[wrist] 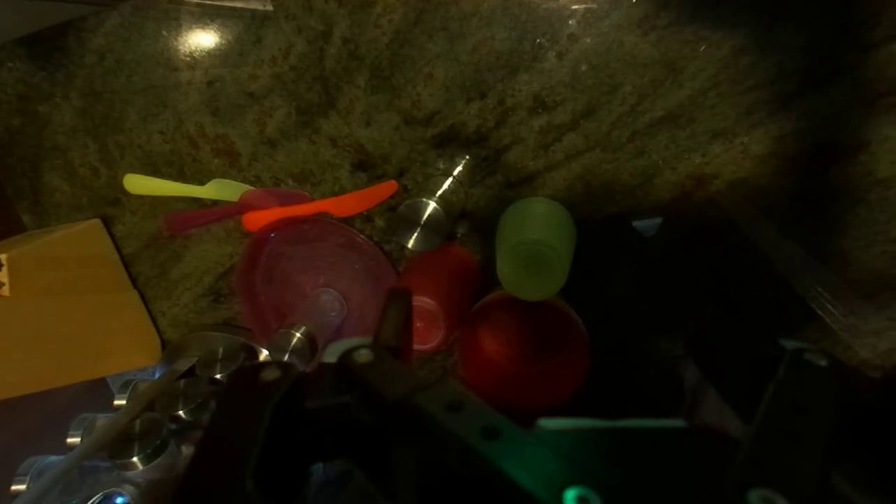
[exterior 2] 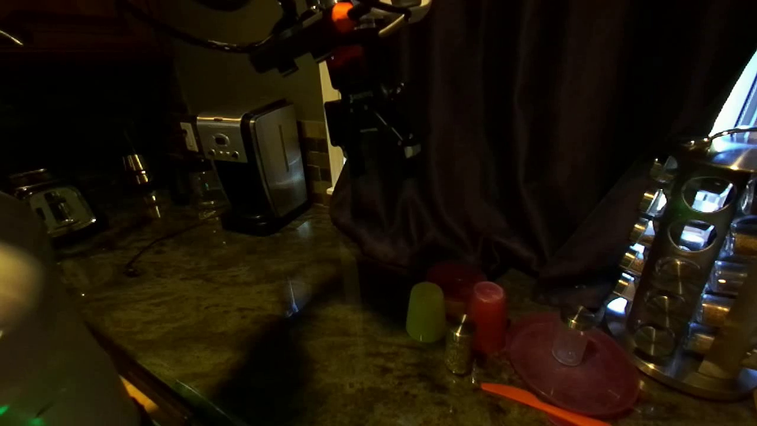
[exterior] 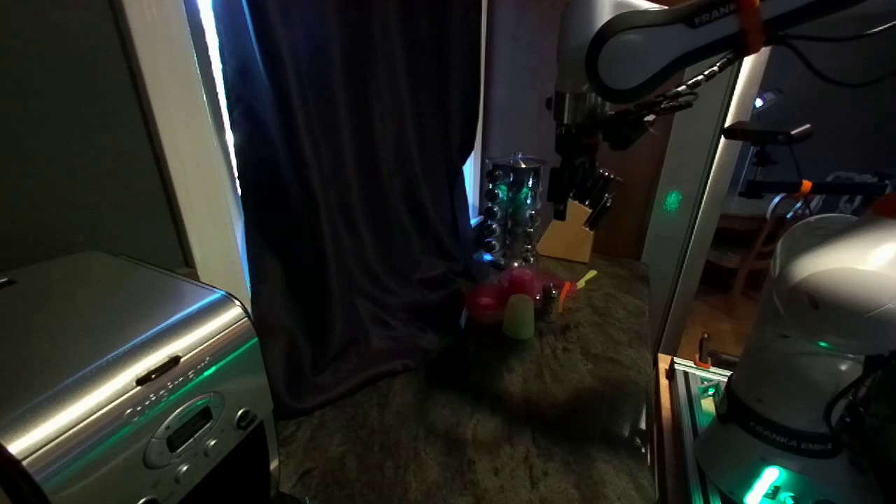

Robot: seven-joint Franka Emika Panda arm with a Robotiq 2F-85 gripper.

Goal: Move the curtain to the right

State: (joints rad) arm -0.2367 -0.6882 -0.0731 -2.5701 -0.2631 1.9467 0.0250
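Observation:
The curtain is a tall dark drape with long vertical folds. It shows in both exterior views (exterior: 357,210) (exterior 2: 502,148), hanging in front of a window with its hem spread on the counter. My gripper (exterior: 563,185) is up in the air, to the right of the curtain in that exterior view and apart from it. In an exterior view it appears in front of the curtain's left part (exterior 2: 375,148). In the wrist view the gripper (wrist: 598,343) has its fingers wide apart with nothing seen between them. Much there is too dark to tell.
Below stand a green cup (wrist: 535,248), a red cup (wrist: 441,294), a red bowl (wrist: 525,350) and a pink plate (exterior 2: 573,378) with utensils. A spice rack (exterior 2: 680,266) and knife block (exterior: 567,234) stand by the curtain. A metal appliance (exterior: 140,336) stands opposite.

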